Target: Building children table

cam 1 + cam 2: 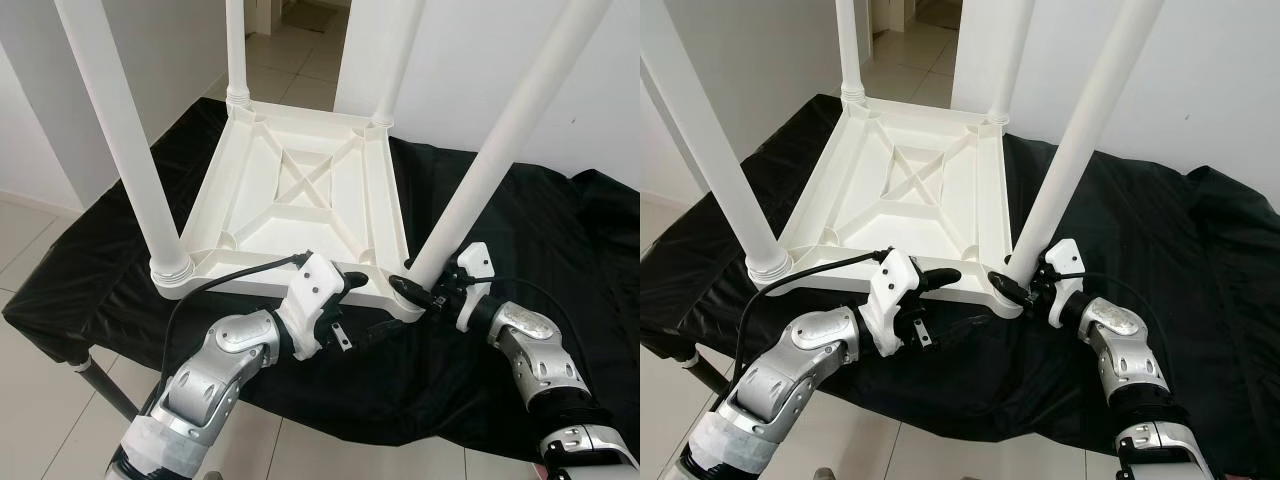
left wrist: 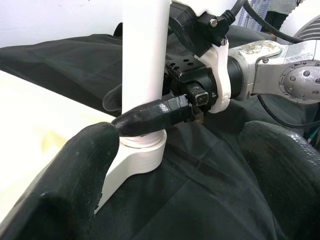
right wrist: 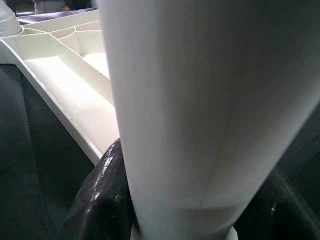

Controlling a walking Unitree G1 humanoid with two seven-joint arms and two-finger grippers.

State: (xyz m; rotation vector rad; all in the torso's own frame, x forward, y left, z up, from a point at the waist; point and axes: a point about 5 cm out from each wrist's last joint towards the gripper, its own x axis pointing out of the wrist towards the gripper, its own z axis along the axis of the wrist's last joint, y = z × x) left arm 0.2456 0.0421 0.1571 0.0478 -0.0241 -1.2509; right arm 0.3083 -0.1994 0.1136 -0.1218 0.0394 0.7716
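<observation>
Seating the near right leg (image 1: 500, 140) into the upturned tabletop (image 1: 300, 190), the right gripper (image 1: 1025, 285) pinched its base; left gripper (image 1: 365, 300) hovered spread nearby; twisting likely followed.

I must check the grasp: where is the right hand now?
In the left eye view, the right hand grips the near-right table leg at its base, beside the upturned tabletop's corner.

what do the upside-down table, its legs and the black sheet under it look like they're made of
Table top: likely moulded white plastic, matte, with cast ribs crossing underneath. Legs, such as the near right leg: smooth white tubes, probably the same plastic, seated in round sockets. Black sheet: thin glossy film or cloth, judging by its creases; which is unclear.
</observation>
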